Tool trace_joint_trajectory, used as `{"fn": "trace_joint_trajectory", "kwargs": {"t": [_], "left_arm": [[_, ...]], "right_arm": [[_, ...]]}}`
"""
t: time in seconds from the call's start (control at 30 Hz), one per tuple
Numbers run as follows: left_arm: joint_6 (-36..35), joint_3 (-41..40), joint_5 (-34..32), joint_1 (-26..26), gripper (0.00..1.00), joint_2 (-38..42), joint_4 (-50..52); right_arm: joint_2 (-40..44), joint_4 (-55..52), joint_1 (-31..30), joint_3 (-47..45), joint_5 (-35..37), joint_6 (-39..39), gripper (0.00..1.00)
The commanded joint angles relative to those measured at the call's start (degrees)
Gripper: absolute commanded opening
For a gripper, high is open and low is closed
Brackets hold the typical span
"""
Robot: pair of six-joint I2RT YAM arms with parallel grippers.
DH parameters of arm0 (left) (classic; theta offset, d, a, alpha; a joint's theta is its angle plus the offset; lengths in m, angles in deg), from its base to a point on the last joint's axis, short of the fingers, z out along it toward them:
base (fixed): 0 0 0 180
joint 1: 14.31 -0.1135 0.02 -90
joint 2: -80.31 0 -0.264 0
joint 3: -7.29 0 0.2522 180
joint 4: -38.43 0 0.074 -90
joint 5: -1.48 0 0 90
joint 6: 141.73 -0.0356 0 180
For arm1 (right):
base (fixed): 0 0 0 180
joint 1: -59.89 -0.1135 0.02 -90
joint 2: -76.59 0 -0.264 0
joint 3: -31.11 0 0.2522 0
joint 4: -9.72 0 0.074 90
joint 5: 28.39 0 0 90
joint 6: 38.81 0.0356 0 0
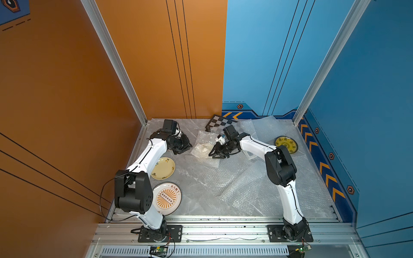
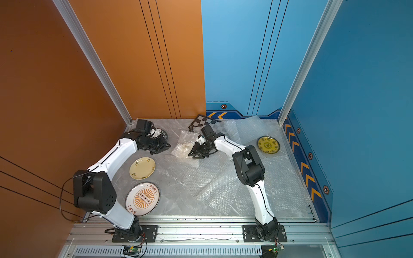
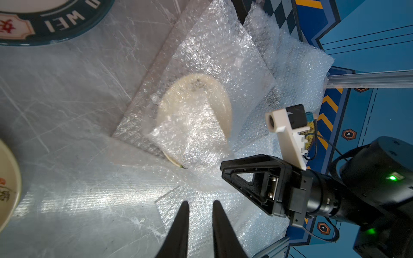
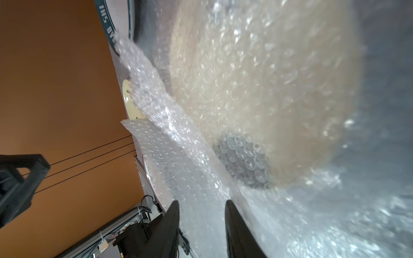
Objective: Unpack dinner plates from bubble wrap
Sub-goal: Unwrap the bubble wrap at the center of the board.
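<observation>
White letters "WEI" show on the green-rimmed plate (image 3: 64, 22) in the left wrist view. The top views mostly hide that plate under the left gripper (image 3: 199, 202), far left, whose jaws are slightly apart and empty.

There are five plates:
- the green-rimmed plate
- the cream plate (image 1: 162, 168)
- the sunburst plate (image 1: 166, 198), with red characters
- the yellow plate (image 1: 286, 144), far right
- the wrapped plate (image 3: 196, 96), far centre, in bubble wrap (image 1: 234, 178)

The right gripper (image 4: 202, 201) straddles a fold of the wrap; I cannot tell whether it grips.

Both top views bright, evenly lit, sharp. Glare patches across my surface (image 3: 55, 100). Bubble wrap (image 4: 178, 145) near my right wrist camera smeared, out of focus.
</observation>
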Motion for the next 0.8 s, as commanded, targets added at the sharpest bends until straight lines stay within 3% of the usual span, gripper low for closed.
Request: {"fn": "trace_joint_trajectory", "kwargs": {"t": [0.0, 0.27, 0.47, 0.63, 0.77], "left_arm": [[0.23, -2.18, 1.45, -0.84, 0.21, 1.91, 0.19], [1.33, -4.31, 2.50, -1.58, 0.22, 1.17, -1.74], [1.31, -3.63, 2.78, -1.76, 0.22, -0.44, -2.62], [1.76, -3.47, 2.23, -1.91, 0.22, -2.08, -4.27], [1.89, -2.59, 0.95, -2.49, 0.22, -3.78, -4.08]], "right_arm": [[3.85, -4.36, -2.70, -3.04, 0.97, -4.52, 0.36], [6.55, -10.59, -10.63, -3.23, 6.52, -13.55, 0.37], [15.77, -11.81, -14.66, -4.38, 6.11, -16.90, 0.53], [21.96, -11.66, -10.44, -6.05, 8.13, -15.18, 0.60], [20.44, -12.80, -6.06, -4.21, 10.81, -12.26, 0.62]]}}
